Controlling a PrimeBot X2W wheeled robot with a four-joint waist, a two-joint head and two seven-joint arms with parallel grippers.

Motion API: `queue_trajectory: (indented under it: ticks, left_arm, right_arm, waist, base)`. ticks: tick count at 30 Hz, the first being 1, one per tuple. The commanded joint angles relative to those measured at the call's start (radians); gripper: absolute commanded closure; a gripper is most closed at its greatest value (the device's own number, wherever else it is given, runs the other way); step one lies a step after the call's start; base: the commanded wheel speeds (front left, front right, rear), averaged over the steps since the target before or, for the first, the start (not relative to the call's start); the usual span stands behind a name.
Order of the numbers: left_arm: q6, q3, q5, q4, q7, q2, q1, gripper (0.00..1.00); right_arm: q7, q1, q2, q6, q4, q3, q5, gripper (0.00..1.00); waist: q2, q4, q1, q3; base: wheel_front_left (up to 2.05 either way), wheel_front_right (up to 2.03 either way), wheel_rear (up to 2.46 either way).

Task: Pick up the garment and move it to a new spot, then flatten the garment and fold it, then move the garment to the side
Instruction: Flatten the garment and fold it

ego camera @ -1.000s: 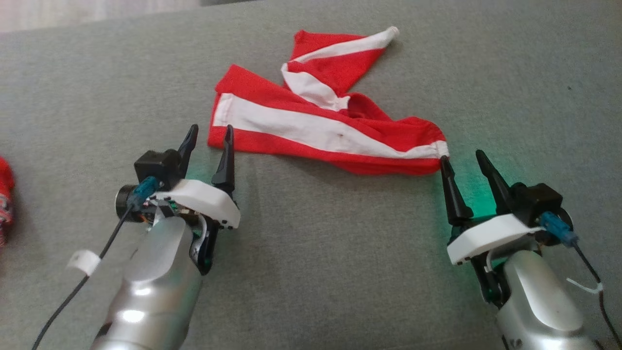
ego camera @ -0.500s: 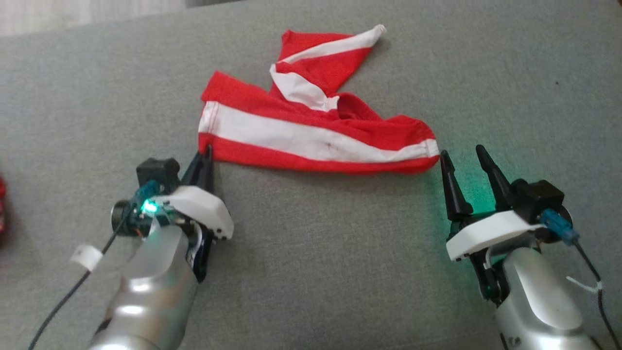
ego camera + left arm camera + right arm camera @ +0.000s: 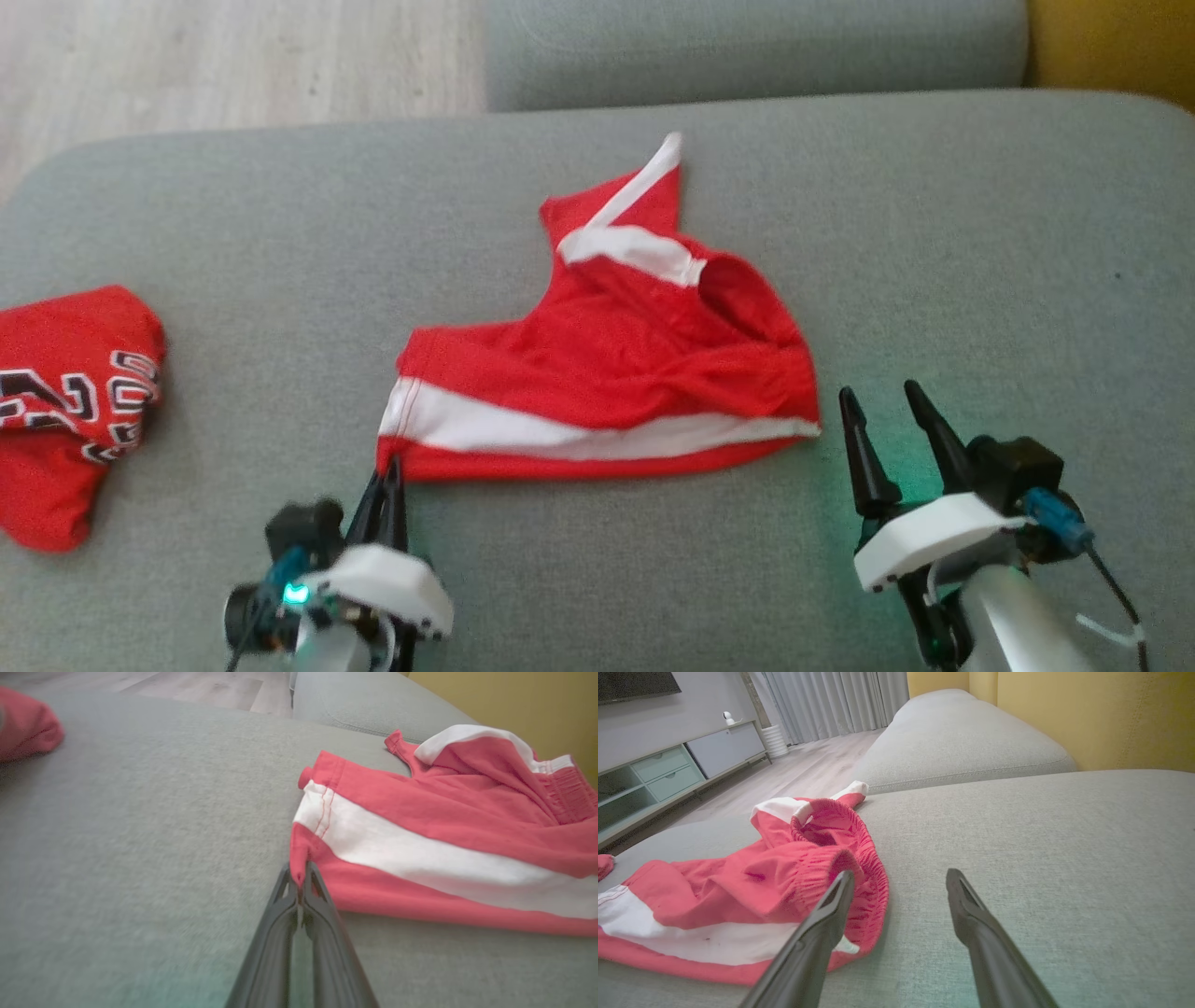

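Note:
The garment [image 3: 616, 373] is a pair of red shorts with white stripes, lying crumpled on the grey sofa cushion [image 3: 280, 233]. My left gripper [image 3: 387, 467] is shut on the near left hem corner of the garment [image 3: 420, 826], with a bit of red cloth pinched between the fingertips [image 3: 299, 879]. My right gripper [image 3: 878, 397] stands open just right of the garment's waistband end, close beside the cloth. In the right wrist view the elastic waistband of the garment [image 3: 822, 858] lies left of my right gripper [image 3: 901, 877], and nothing sits between its fingers.
A second red garment with black and white lettering [image 3: 65, 401] lies at the cushion's left edge. Another grey cushion [image 3: 747, 47] sits behind, a yellow backrest [image 3: 1087, 714] to the right, and wooden floor [image 3: 233, 65] at the far left.
My left gripper shut on the garment's hem corner. The head camera has tilted up since, so the whole scene sits lower. The garment lies more spread out and shows more red. The right gripper stays open.

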Motion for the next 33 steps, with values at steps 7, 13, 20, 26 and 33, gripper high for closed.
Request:
queue_trajectory:
  ticks: [7,13,20,26,33]
  left_arm:
    - [0.064,0.098,0.074,-0.198,-0.012,0.019,0.120,0.00]
    - [0.068,0.154,0.135,-0.321,-0.013,0.019,0.200,0.00]
    - [0.049,0.170,0.160,-0.330,-0.013,0.018,0.215,0.00]
    - [0.035,0.157,0.159,-0.325,-0.013,0.017,0.200,0.00]
    - [0.036,0.122,0.138,-0.317,-0.013,0.016,0.189,0.00]
  right_arm:
    - [-0.014,0.021,0.010,-0.001,-0.046,0.047,-0.003,0.00]
    - [-0.014,0.030,0.011,-0.001,-0.051,0.073,0.007,0.00]
    - [-0.014,0.024,0.011,-0.001,-0.043,0.096,0.001,0.00]
    - [-0.014,-0.018,0.011,-0.001,0.034,0.158,-0.036,0.00]
    - [-0.014,-0.097,-0.009,-0.001,0.132,0.215,-0.087,0.00]
  waist:
    - [0.0000,0.002,0.0003,-0.047]
    - [0.0000,-0.012,0.0003,-0.054]
    - [0.0000,-0.011,0.0003,-0.058]
    - [0.0000,0.003,0.0003,-0.030]
    - [0.0000,0.030,0.0003,-0.009]
  base:
    - [0.00,0.00,0.00]
    - [0.00,0.00,0.00]
    - [0.00,0.00,0.00]
    - [0.00,0.00,0.00]
    - [0.00,0.00,0.00]
